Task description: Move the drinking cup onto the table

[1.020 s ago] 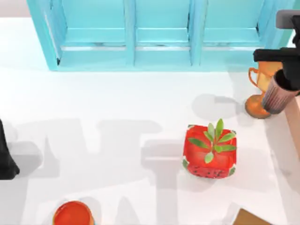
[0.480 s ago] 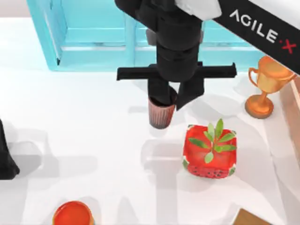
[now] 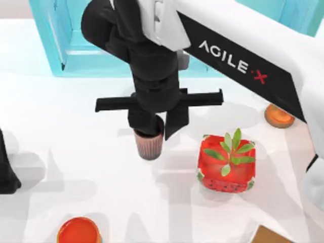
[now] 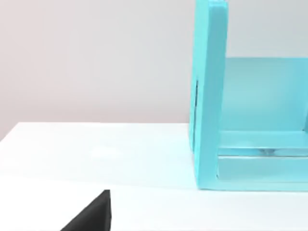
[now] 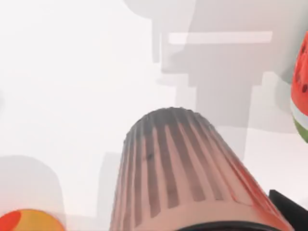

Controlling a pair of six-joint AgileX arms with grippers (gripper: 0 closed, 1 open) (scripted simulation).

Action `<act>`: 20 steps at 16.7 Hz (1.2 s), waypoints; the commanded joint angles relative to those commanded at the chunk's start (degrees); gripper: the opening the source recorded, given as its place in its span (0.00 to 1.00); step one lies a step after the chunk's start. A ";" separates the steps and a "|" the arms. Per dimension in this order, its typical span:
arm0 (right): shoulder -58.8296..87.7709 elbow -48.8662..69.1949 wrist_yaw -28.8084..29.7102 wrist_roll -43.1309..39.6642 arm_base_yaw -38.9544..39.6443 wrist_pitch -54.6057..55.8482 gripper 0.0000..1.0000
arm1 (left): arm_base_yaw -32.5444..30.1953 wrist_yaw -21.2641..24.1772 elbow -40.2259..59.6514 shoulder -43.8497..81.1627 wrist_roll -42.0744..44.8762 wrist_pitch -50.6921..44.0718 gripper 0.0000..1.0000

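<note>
Above mid-table (image 3: 76, 126), right gripper (image 3: 158, 126) clenches the drinking cup (image 3: 149, 144); lowering and release remain; left gripper (image 3: 7, 172) parked, fingers unclear.

turquoise cabinet (image 3: 136, 55), seemingly plain pale wall (image 4: 96, 62)

The top view looks down on the table (image 3: 76, 126) at a slant. The left wrist view sits low, facing the cabinet (image 4: 211, 96) side-on. The right wrist view looks down close along the drinking cup (image 5: 178, 168), sharing the watermelon planter (image 3: 227, 164) with the top view.
</note>
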 joint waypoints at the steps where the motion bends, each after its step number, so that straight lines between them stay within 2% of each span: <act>1: 0.04 -0.14 -0.17 0.05 -0.20 0.16 0.00 | 0.00 0.00 0.00 0.00 0.00 0.00 1.00; 4: -0.25 -2.13 -0.16 0.07 -0.13 1.83 0.00 | 0.00 0.00 0.00 0.00 0.00 0.00 1.00; 13: -2.40 -18.35 -0.10 0.36 0.45 16.01 0.00 | 0.00 0.00 0.00 0.00 0.00 0.00 1.00; 18: -2.50 -19.25 -0.05 0.38 0.41 16.73 0.00 | 0.00 0.00 0.00 0.00 0.00 0.00 1.00; 20: -2.50 -19.25 -0.05 0.38 0.41 16.73 0.15 | 0.00 0.00 0.00 0.00 0.00 0.00 1.00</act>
